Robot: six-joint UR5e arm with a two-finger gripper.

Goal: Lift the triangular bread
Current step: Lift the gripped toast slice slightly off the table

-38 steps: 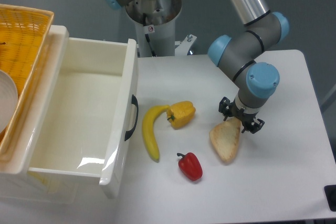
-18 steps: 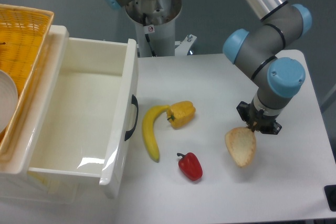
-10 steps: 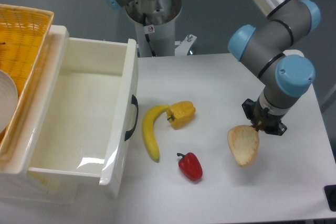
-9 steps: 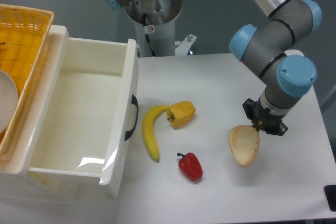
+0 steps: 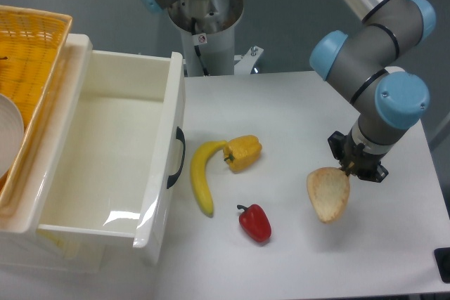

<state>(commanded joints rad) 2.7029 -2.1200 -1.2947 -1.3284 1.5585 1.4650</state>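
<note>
Gripper (image 5: 356, 166) is clamped on the top edge of the bread (image 5: 328, 194), which hangs off the table (image 5: 281, 110), right of the red pepper (image 5: 255, 222). Step: lift, grasp looks done. Hold is only at 1 edge, so the next move wants a slow, steady rise with no swing. Banana (image 5: 201, 175) and yellow pepper (image 5: 242, 152) right next to each other.

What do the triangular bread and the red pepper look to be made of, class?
The flat tan triangular bread, held at its top edge by the claw, looks matte and rigid, keeping its shape as it hangs: probably a foam or plastic replica. The small glossy red pepper shows shiny highlights, suggesting smooth moulded plastic.
</note>
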